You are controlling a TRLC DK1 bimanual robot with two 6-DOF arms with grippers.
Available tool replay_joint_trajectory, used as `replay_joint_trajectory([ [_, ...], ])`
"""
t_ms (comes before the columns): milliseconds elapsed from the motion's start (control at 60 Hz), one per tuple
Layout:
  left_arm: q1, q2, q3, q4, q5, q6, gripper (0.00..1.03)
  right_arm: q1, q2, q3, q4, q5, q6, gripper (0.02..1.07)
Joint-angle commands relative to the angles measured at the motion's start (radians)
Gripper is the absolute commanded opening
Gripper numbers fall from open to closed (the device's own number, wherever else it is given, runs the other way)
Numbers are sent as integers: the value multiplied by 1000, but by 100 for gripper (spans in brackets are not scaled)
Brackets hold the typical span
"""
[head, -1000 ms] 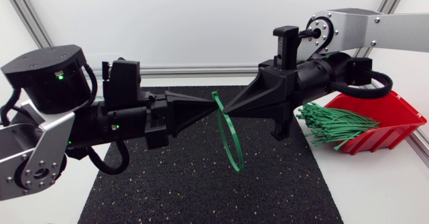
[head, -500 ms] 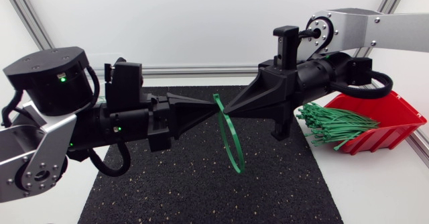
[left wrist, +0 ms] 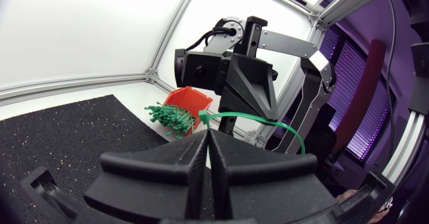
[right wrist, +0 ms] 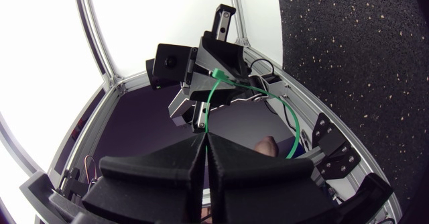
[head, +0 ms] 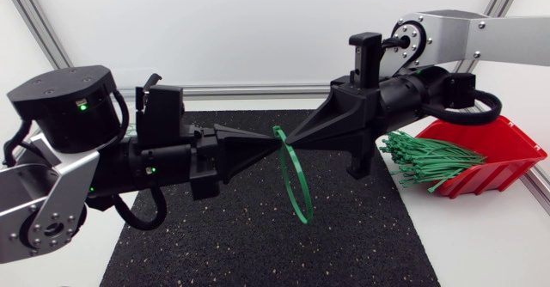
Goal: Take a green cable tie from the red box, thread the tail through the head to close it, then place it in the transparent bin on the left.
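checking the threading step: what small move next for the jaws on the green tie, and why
Probably a small move by the left jaws while the right jaws stay still, drawing the tail through the head. Both are shut on the cable tie, tip to tip above the mat, and it hangs as a loop; whether it has locked is not visible.

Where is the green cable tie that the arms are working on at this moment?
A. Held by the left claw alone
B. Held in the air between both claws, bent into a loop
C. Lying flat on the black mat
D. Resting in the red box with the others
B: the cable tie hangs as a loop above the black mat, pinched where the tips of the left claw and right claw meet.
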Motion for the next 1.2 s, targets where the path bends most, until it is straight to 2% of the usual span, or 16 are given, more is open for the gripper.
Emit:
replay_joint_trajectory([
  [0,-16,-27,-31,9,15,-12,4,-12,24,21,-152,-45,-11,8],
  [233,-16,-59,-41,6,13,-14,4,-10,34,21,-152,-45,-11,8],
  [767,31,51,21,27,13,-11,4,1,-1,4,-152,-45,-11,8],
  [883,60,54,50,26,18,-75,4,2,8,-2,-144,-45,-11,8],
  [983,102,73,74,26,90,-161,4,2,11,1,-144,-45,-11,8],
  [1183,102,74,64,27,115,-176,4,8,21,30,-150,-45,-11,8],
])
